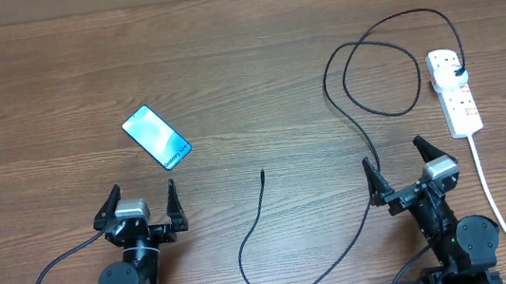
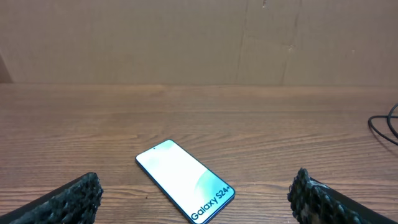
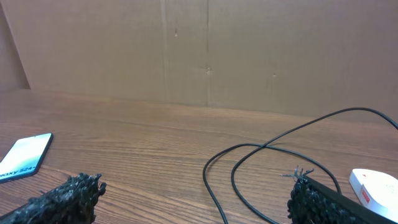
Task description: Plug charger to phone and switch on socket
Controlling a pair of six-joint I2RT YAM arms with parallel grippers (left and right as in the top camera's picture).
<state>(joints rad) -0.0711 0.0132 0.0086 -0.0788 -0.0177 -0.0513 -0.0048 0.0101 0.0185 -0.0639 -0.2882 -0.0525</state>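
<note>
No step of your task is complete. The phone point(image 1: 157, 138) lies on the table point(image 1: 36, 81) just ahead of the left gripper point(image 1: 141, 204). The charger point(image 1: 325, 81) tip rests between the arms, well apart from the phone. Its plug appears seated in the socket point(image 1: 460, 104); I cannot tell the switch state. Left and right gripper point(image 1: 399, 165) are empty, jaws spread wide. You have yet to connect the tip and press the switch.

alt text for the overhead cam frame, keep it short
A smartphone with a cyan screen lies on a wooden table ahead of the open left gripper. A black charger cable loops from its plug in the white power strip, far right, to a loose tip mid-table. The right gripper is open and empty.
</note>
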